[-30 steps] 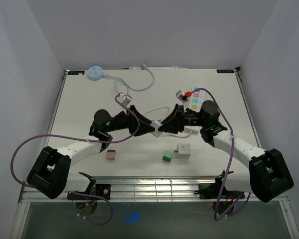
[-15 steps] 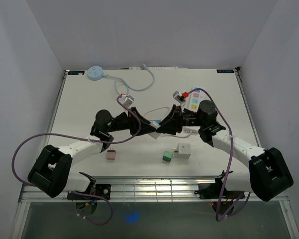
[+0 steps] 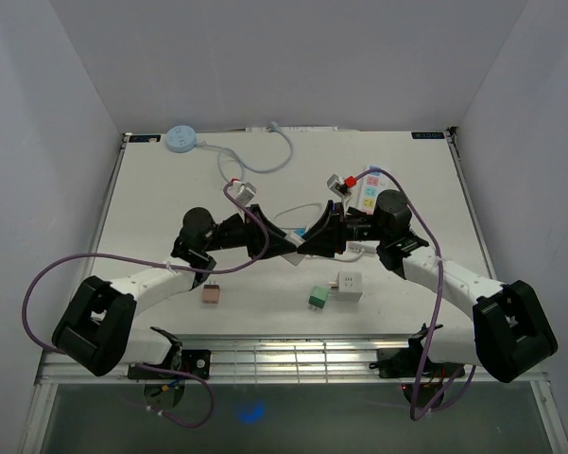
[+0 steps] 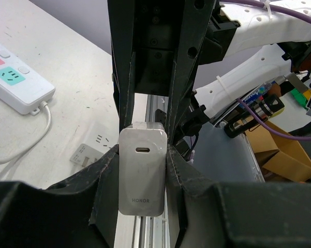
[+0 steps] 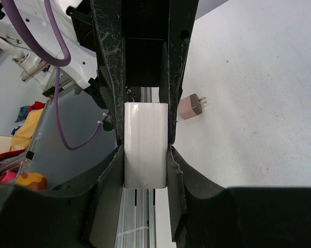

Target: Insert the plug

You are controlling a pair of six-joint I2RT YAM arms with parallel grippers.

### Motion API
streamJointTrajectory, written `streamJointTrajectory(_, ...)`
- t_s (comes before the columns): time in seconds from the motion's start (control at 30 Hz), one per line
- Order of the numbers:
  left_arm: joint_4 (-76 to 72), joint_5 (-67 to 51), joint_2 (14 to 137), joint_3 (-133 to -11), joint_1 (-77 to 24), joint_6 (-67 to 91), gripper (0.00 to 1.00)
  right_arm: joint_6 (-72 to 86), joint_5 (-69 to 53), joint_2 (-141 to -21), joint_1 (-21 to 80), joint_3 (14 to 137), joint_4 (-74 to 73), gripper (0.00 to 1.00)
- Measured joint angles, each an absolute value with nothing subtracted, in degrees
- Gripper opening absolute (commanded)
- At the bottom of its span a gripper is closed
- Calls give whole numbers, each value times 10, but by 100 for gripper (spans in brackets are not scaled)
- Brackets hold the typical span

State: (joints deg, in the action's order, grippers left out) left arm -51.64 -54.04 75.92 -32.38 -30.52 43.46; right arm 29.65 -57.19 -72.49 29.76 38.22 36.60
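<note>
**Two hands on one charger, above the middle of the worktop**

The white worktop (image 3: 151, 218) is matte and flat. Both arms reach to the centre of the top view, where the left hand (image 3: 284, 242) and the right hand (image 3: 318, 238) meet tip to tip. Each hand is clamped on the same charger (image 4: 142, 178), from opposite ends. I judge this is a passing from one hand to the other, so that the pins can later point to a socket.

The power strip (image 3: 370, 195) lies in the upper right of the centre, near the right arm but apart from the charger. It is a long white plastic body with coloured sockets.

The charger is a smooth, glossy white block with rounded corners. It has a small oval port on its face. Its pins are hidden.

A small brown plug (image 5: 192, 106) with two metal pins lies alone on the worktop.
</note>
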Motion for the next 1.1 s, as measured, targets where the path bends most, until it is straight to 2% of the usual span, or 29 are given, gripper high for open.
streamJointTrajectory(0.1, -500, -540, 750, -324, -305, 427, 0, 293, -572, -725, 300, 384, 362, 15)
streamJointTrajectory(0.33, -472, -546, 735, -336, -305, 418, 0, 288, -574, -717, 301, 389, 360, 36)
streamJointTrajectory(0.63, -435, -536, 700, -337, -309, 394, 0, 283, -574, -709, 308, 392, 362, 40)
streamJointTrajectory(0.7, -426, -528, 690, -335, -311, 389, 0, 280, -573, -705, 309, 392, 362, 47)
streamJointTrajectory(0.73, -421, -525, 684, -333, -311, 385, 0, 279, -571, -704, 309, 392, 363, 55)
streamJointTrajectory(0.77, -416, -521, 678, -333, -312, 383, 0, 277, -566, -703, 309, 392, 363, 59)
streamJointTrajectory(0.83, -405, -515, 665, -333, -312, 376, 0, 276, -559, -703, 307, 392, 362, 61)
streamJointTrajectory(0.93, -393, -509, 655, -333, -312, 368, 0, 274, -552, -701, 307, 392, 361, 74)
streamJointTrajectory(1.1, -385, -502, 646, -332, -312, 362, 0, 267, -539, -699, 301, 391, 360, 78)
